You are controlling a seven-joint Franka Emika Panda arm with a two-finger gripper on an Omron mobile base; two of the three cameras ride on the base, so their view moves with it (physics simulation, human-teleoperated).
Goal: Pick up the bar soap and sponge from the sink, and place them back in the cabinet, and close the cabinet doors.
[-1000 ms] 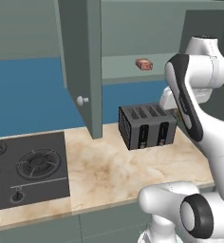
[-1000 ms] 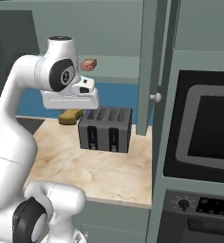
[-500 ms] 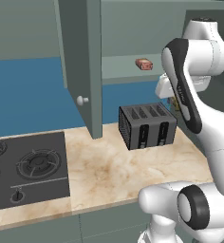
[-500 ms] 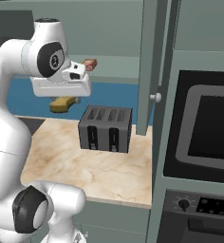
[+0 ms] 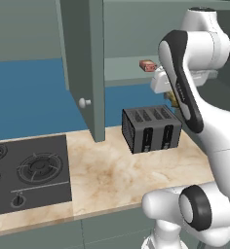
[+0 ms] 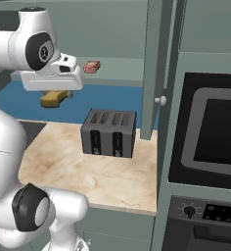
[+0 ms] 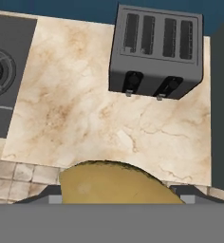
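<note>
The mustard-yellow sponge (image 6: 54,98) hangs under my hand, and my gripper (image 6: 55,93) is shut on it, above the counter to the left of the toaster. From the hand camera the sponge (image 7: 118,182) bulges between the fingertips of my gripper (image 7: 118,198). A sliver of the sponge (image 5: 171,99) peeks out behind my forearm. The pinkish-red bar soap (image 5: 147,65) (image 6: 92,66) lies on the cabinet shelf (image 5: 122,68) (image 6: 120,74). Both cabinet doors stand open: the left door (image 5: 83,63) and the right door (image 6: 154,63). The sink is out of view.
A dark four-slot toaster (image 5: 151,129) (image 6: 110,132) (image 7: 154,54) stands on the marble counter (image 5: 107,175) under the shelf. A black stove top (image 5: 27,170) (image 7: 4,71) lies to the left. A built-in oven (image 6: 210,132) stands at the right.
My arm has risen, lifting the sponge from beside the toaster top to just below shelf level. The soap and the doors have not moved.
</note>
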